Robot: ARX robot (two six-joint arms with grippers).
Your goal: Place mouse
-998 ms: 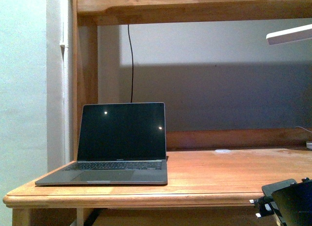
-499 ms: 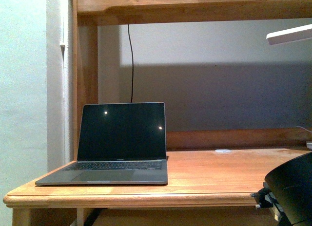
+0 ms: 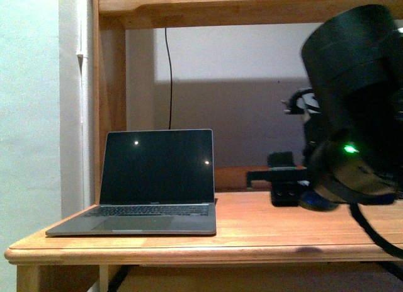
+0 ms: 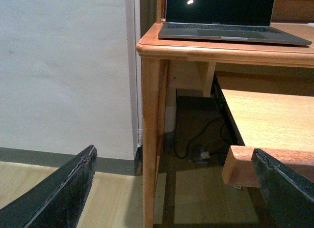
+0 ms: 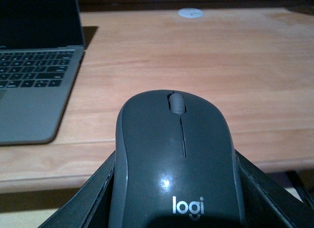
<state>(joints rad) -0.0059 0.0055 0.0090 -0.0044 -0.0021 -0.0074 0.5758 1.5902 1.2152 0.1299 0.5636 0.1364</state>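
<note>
Clamped on the mouse (image 5: 174,154), the right end effector (image 5: 176,198) has risen from below the worktop (image 5: 196,51) to hover beside the laptop (image 3: 157,179), ready for setting down; the left end effector (image 4: 171,188) hangs open.

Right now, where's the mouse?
In the right wrist view, the mouse sits between the jaws of the right gripper, near the front edge of the desk. It is on the robot's right of the laptop.
</note>
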